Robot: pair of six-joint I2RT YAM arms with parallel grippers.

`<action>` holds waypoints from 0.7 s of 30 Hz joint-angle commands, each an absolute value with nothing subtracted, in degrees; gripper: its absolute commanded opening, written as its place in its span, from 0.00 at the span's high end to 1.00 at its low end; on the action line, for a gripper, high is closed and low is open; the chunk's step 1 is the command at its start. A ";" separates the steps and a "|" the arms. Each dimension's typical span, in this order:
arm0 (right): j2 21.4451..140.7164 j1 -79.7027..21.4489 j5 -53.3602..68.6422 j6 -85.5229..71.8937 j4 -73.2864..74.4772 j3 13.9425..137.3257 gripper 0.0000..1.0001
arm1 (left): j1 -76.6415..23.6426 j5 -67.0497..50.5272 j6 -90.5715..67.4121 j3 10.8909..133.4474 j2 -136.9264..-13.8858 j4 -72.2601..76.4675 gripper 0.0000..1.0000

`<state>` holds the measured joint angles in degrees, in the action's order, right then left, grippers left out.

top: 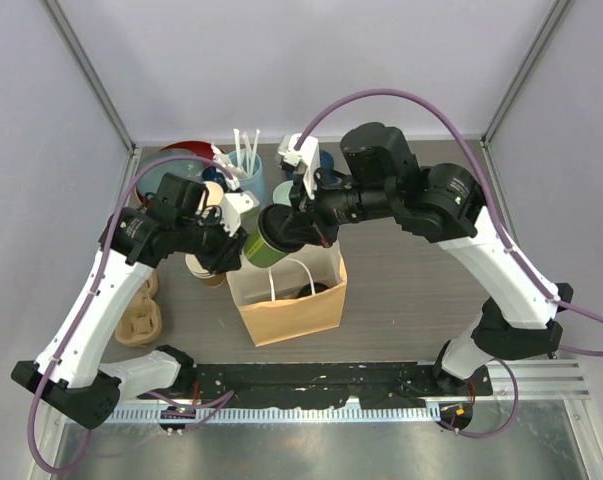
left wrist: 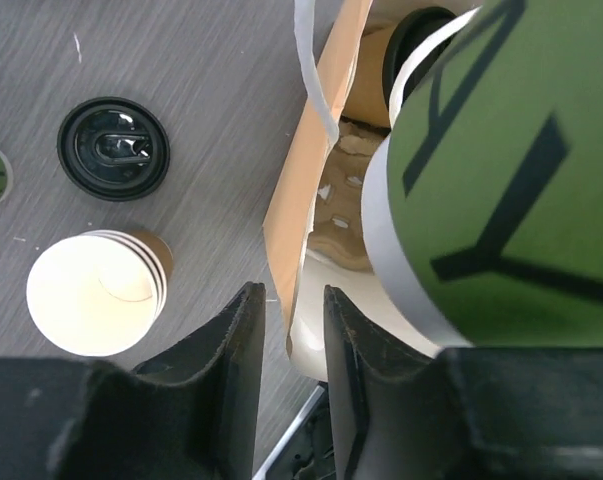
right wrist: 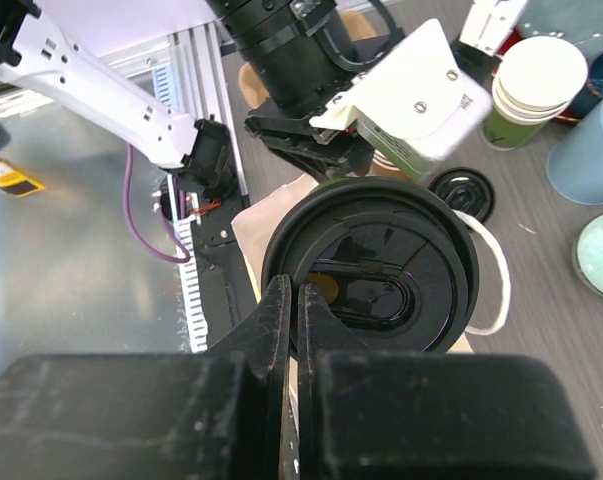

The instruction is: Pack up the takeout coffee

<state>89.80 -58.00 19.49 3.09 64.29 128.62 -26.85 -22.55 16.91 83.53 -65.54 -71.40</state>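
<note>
The green-walled cup (top: 263,245) with its black lid (right wrist: 381,270) hangs tilted over the open mouth of the brown paper bag (top: 291,310). My right gripper (right wrist: 294,290) is shut on the lid's rim and shows in the top view (top: 299,225). The cup's green wall (left wrist: 511,170) fills the right of the left wrist view. My left gripper (left wrist: 291,300) is closing on the bag's left rim (left wrist: 301,190); it also shows in the top view (top: 236,255). A black lid (left wrist: 421,40) shows inside the bag, its brown cup wall partly hidden. Brown-walled cups are also plainly seen left of the bag.
A stack of lidless cups (left wrist: 96,290) and a loose black lid (left wrist: 113,147) stand left of the bag. Pulp cup carriers (top: 141,315) lie at the left edge. A blue holder with straws (top: 246,170) and bowls stand at the back. A rail (top: 381,380) runs along the near edge.
</note>
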 commanded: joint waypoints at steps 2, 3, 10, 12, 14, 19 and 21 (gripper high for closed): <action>90.70 -59.06 23.55 5.36 61.61 128.76 0.99 | -26.63 -24.78 16.70 82.09 -64.78 -69.00 0.76; 90.88 -59.15 23.55 5.62 61.70 128.50 0.99 | -26.54 -25.31 16.53 81.92 -64.51 -68.99 0.79; 92.28 -59.41 25.93 7.03 60.29 123.23 0.99 | -26.54 -29.00 16.52 81.48 -63.63 -68.64 1.00; 92.37 -59.50 26.28 7.47 59.51 121.65 0.99 | -26.63 -29.62 16.44 80.95 -63.54 -68.38 1.00; 92.72 -59.41 26.02 7.47 58.80 119.80 0.99 | -26.54 -30.32 16.44 80.51 -63.72 -68.38 1.00; 94.13 -59.76 24.52 8.35 60.11 118.48 0.99 | -26.54 -31.20 16.09 79.89 -63.81 -67.94 1.00; 94.48 -60.38 24.35 9.31 60.21 117.69 0.99 | -26.63 -31.90 15.82 80.07 -63.90 -67.76 1.00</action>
